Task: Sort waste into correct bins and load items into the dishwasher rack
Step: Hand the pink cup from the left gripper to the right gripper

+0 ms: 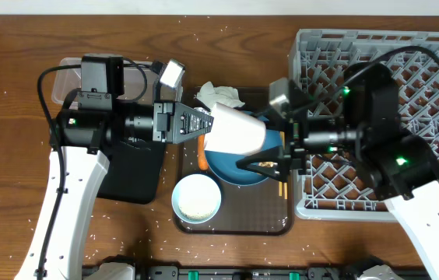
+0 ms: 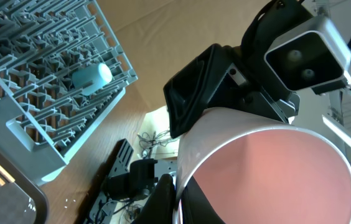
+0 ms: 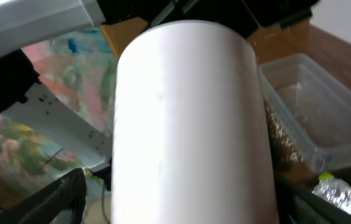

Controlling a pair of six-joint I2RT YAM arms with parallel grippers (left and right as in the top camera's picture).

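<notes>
My left gripper (image 1: 206, 124) is shut on the rim of the pink-lined cup (image 1: 235, 131) and holds it on its side above the blue plate (image 1: 231, 173). The left wrist view shows the cup's pink inside (image 2: 269, 174) with my fingers (image 2: 178, 199) pinching its rim. My right gripper (image 1: 264, 159) is open, with a finger on each side of the cup's white wall (image 3: 188, 124); I cannot tell if they touch it. The white bowl (image 1: 197, 197) holds rice. The grey rack (image 1: 430, 54) holds a blue-lined cup (image 2: 92, 76).
The brown serving tray (image 1: 235, 224) carries the plate, the bowl, crumpled tissue (image 1: 219, 95), an orange carrot piece (image 1: 202, 159) and chopsticks (image 1: 282, 183). The black tray (image 1: 130, 175) and clear tub (image 1: 138, 76) lie at the left. The tub (image 3: 312, 106) has a shiny crinkled scrap (image 3: 334, 190) beside it.
</notes>
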